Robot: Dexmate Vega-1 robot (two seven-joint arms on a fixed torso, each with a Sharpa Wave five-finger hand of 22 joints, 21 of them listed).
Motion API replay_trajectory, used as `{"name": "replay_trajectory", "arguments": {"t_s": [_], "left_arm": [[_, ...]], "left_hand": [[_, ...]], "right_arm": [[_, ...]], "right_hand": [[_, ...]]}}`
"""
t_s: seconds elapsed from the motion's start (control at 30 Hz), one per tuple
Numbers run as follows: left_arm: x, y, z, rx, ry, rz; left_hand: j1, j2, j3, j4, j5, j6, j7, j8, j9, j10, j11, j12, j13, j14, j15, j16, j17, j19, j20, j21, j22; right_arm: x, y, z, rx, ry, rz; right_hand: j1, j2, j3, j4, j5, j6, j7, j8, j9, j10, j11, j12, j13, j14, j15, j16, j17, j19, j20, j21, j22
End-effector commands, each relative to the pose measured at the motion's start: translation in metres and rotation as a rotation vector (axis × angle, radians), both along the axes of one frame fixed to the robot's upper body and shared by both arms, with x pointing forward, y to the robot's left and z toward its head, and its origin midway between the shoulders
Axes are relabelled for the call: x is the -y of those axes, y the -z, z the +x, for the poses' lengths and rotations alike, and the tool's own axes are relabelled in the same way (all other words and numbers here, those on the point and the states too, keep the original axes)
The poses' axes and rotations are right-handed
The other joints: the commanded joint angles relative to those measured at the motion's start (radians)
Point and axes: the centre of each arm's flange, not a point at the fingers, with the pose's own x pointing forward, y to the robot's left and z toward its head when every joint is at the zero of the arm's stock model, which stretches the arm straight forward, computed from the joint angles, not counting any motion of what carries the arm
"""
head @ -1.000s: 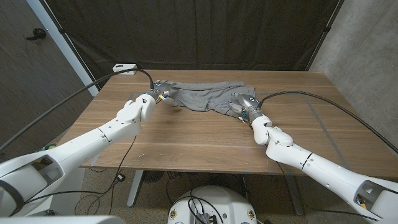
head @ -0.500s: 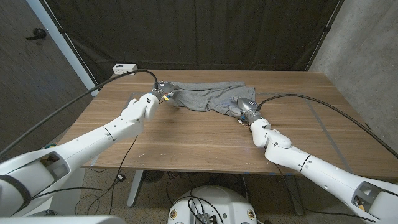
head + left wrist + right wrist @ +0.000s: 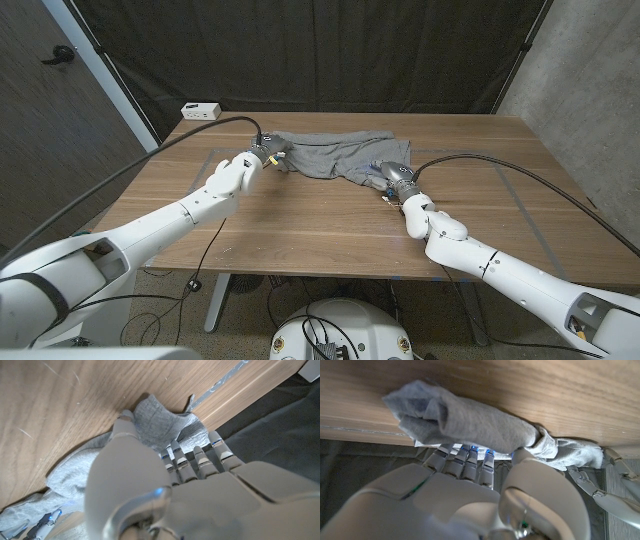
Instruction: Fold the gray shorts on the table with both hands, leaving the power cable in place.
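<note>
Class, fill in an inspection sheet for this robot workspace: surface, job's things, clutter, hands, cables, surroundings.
Surface: wooden table, bare over its near half.
Job's things: gray shorts bunched near the far edge.
Clutter: white box at the far left corner.
Hands: left hand at the shorts' left end; right hand at the right end.
Cables: black cable along the left arm; another along the right arm.
Surroundings: black curtain behind; concrete wall at right.

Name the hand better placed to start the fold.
Neither clearly: both are already at the gray shorts. The left hand is at one end, the right hand at the other, so they would probably fold together.
</note>
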Motion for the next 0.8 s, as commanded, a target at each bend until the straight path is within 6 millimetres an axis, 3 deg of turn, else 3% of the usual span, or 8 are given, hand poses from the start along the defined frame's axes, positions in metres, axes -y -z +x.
{"name": "replay_trajectory", "arguments": {"t_s": [0.03, 0.33, 0.4, 0.5, 0.67, 0.7, 0.73, 0.8], "left_arm": [[0.012, 0.004, 0.010, 0.018, 0.002, 0.057], [0.016, 0.007, 0.012, 0.041, 0.009, 0.085], [0.017, 0.007, 0.012, 0.051, 0.019, 0.085], [0.020, 0.007, 0.011, 0.080, 0.028, 0.097], [0.024, 0.005, 0.009, 0.144, 0.030, 0.119], [0.025, 0.005, 0.007, 0.171, 0.032, 0.130], [0.025, 0.004, 0.007, 0.181, 0.032, 0.135], [0.026, 0.004, 0.006, 0.207, 0.030, 0.158]], "left_hand": [[0.062, 0.029, 0.026, -0.012, -0.036, 0.062, -0.008, 0.004, 0.006, 0.076, -0.010, 0.009, -0.002, 0.030, -0.095, 0.002, -0.001, 0.021, -0.017, 0.010, 0.006], [0.230, 0.100, 0.117, -0.028, -0.159, 0.247, -0.023, 0.007, 0.009, 0.247, -0.016, -0.008, -0.004, 0.090, -0.108, -0.007, -0.002, 0.035, -0.027, 0.032, 0.012], [0.244, 0.103, 0.128, -0.024, -0.179, 0.277, -0.021, 0.010, 0.010, 0.269, -0.015, -0.010, -0.003, 0.098, -0.111, -0.008, -0.002, 0.038, -0.029, 0.038, 0.013], [0.266, 0.107, 0.162, -0.012, -0.224, 0.415, -0.010, 0.034, 0.013, 0.367, -0.021, -0.004, 0.000, 0.146, -0.123, -0.002, -0.001, 0.043, -0.034, 0.055, 0.013], [0.286, 0.119, 0.213, -0.008, -0.229, 0.544, 0.003, 0.058, 0.015, 0.480, -0.022, 0.005, 0.004, 0.200, -0.139, -0.002, -0.002, 0.047, -0.037, 0.075, 0.015], [0.298, 0.122, 0.243, -0.007, -0.225, 0.613, 0.007, 0.077, 0.017, 0.508, -0.018, 0.002, 0.006, 0.229, -0.146, -0.001, -0.001, 0.048, -0.040, 0.084, 0.016], [0.297, 0.118, 0.265, -0.002, -0.225, 0.688, 0.034, 0.101, 0.021, 0.516, -0.019, -0.011, 0.008, 0.242, -0.148, -0.008, -0.003, 0.048, -0.043, 0.095, 0.017], [0.300, 0.116, 0.283, -0.003, -0.223, 0.725, 0.051, 0.114, 0.023, 0.534, -0.019, -0.016, 0.009, 0.258, -0.154, -0.008, -0.002, 0.053, -0.050, 0.103, 0.016]], "right_arm": [[-0.001, 0.007, 0.003, -0.019, 0.000, -0.002], [-0.002, 0.008, 0.004, -0.022, -0.008, -0.003], [-0.002, 0.009, 0.004, -0.026, -0.004, -0.001], [-0.002, 0.009, 0.004, -0.024, -0.005, -0.003], [-0.002, 0.010, 0.003, -0.028, -0.014, -0.004], [-0.003, 0.010, 0.003, -0.031, -0.013, -0.014], [-0.003, 0.010, 0.003, -0.037, -0.016, -0.016], [-0.003, 0.011, 0.004, -0.043, -0.021, -0.016]], "right_hand": [[0.007, 0.005, 0.010, -0.002, -0.004, 0.016, -0.001, 0.009, 0.001, 0.020, 0.006, 0.009, 0.000, 0.017, -0.022, 0.010, 0.001, 0.007, 0.003, -0.007, 0.002], [-0.001, 0.005, 0.019, -0.003, -0.008, 0.069, -0.002, 0.020, 0.001, 0.067, 0.013, 0.020, 0.000, 0.068, -0.025, 0.026, -0.002, 0.020, 0.004, -0.008, 0.003], [-0.001, 0.006, 0.021, -0.003, -0.008, 0.072, 0.000, 0.020, 0.001, 0.069, 0.011, 0.020, 0.000, 0.069, -0.025, 0.026, -0.002, 0.021, 0.004, -0.008, 0.003], [-0.001, 0.006, 0.023, -0.004, -0.008, 0.078, 0.000, 0.021, 0.001, 0.070, 0.008, 0.020, 0.000, 0.071, -0.026, 0.026, -0.003, 0.022, 0.004, -0.009, 0.003], [-0.001, 0.007, 0.026, -0.005, -0.008, 0.084, 0.001, 0.020, 0.001, 0.074, 0.009, 0.019, 0.000, 0.073, -0.029, 0.025, -0.004, 0.022, 0.005, -0.010, 0.003], [-0.001, 0.006, 0.027, -0.005, -0.008, 0.085, 0.001, 0.020, 0.001, 0.076, 0.012, 0.020, 0.000, 0.074, -0.028, 0.025, -0.004, 0.022, 0.005, -0.010, 0.003], [-0.002, 0.006, 0.029, -0.006, -0.009, 0.087, 0.001, 0.019, 0.000, 0.075, 0.002, 0.018, 0.000, 0.077, -0.028, 0.025, -0.004, 0.022, 0.005, -0.011, 0.003], [-0.002, 0.006, 0.031, -0.007, -0.009, 0.093, 0.001, 0.020, 0.000, 0.079, 0.006, 0.019, 0.000, 0.079, -0.028, 0.025, -0.005, 0.023, 0.005, -0.012, 0.003]]}}
